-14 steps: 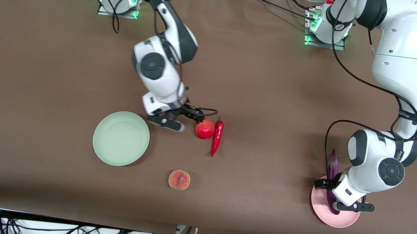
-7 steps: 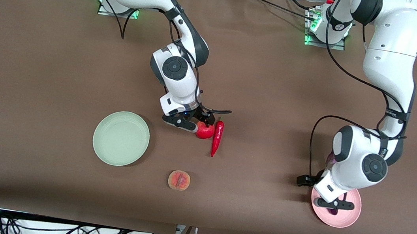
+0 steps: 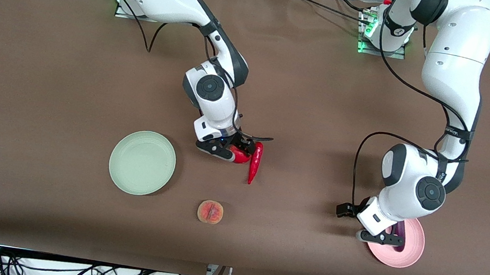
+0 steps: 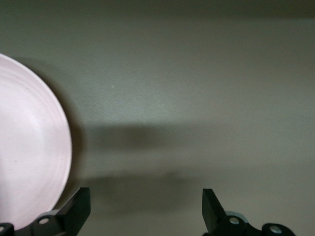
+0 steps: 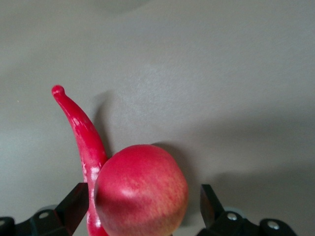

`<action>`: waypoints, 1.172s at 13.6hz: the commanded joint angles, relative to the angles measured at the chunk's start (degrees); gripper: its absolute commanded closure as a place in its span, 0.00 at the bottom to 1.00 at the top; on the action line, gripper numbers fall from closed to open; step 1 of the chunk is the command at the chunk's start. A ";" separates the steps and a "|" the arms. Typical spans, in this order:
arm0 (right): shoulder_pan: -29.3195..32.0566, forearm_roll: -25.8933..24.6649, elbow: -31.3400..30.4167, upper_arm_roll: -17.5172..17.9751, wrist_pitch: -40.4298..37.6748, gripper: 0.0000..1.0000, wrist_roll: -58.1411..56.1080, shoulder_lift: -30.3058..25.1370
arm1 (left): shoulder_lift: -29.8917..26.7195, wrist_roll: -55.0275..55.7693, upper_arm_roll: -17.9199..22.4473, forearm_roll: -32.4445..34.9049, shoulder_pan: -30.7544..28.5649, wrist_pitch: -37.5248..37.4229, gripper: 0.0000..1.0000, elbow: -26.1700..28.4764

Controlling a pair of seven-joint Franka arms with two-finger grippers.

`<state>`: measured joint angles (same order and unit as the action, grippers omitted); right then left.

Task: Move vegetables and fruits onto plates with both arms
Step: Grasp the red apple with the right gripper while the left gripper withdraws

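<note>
My right gripper (image 3: pixel 230 149) is low on the table, open, with the round red pomegranate (image 3: pixel 240 157) between its fingers; the wrist view shows the pomegranate (image 5: pixel 142 189) filling most of the gap of that gripper (image 5: pixel 142 209). The red chili (image 3: pixel 255 162) lies touching the fruit, also seen in the right wrist view (image 5: pixel 81 132). My left gripper (image 3: pixel 378 234) is open and empty (image 4: pixel 145 216) over the pink plate's (image 3: pixel 406 255) edge nearest the right arm's end. The plate also shows in the left wrist view (image 4: pixel 29 147). Only a sliver of the purple eggplant (image 3: pixel 400 229) shows on it.
The mint green plate (image 3: pixel 142 162) lies toward the right arm's end from the pomegranate. The peach (image 3: pixel 210 211) lies nearer the front camera than the pomegranate. The brown table's front edge (image 3: pixel 228 273) runs below them.
My right gripper moved toward the left arm's end and came down around the pomegranate. My left gripper moved off the eggplant to the pink plate's edge; the arm now hides the eggplant.
</note>
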<state>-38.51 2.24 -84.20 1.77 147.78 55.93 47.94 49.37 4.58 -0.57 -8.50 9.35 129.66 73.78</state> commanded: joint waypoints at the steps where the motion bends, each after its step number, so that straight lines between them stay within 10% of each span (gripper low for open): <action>1: -2.44 -1.19 1.84 -2.38 1.98 0.00 1.90 2.51 | -0.41 3.23 0.22 -1.44 1.72 -0.55 0.00 -0.30; 3: -2.36 -2.15 1.84 -2.64 2.16 0.09 1.47 2.51 | -0.41 7.01 0.31 -1.35 4.52 -0.55 0.00 -0.39; 5: -2.36 -3.73 1.93 -3.61 1.73 0.51 0.94 1.81 | -0.41 8.95 0.31 -1.44 6.64 -0.55 0.00 -0.39; 8: -1.57 -6.45 2.02 -4.49 -6.15 0.78 -5.09 -1.00 | -0.41 9.75 0.22 -1.35 8.57 -0.46 0.00 -0.30; 16: 11.25 -5.23 3.78 -9.15 -21.13 0.75 -40.16 -6.36 | 0.20 19.94 -0.31 -1.44 20.69 -0.82 0.00 1.81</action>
<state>-30.81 -3.48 -79.94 -8.57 128.92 22.60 44.14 49.53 23.57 -1.79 -8.53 27.64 129.13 75.14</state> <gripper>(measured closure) 0.132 0.000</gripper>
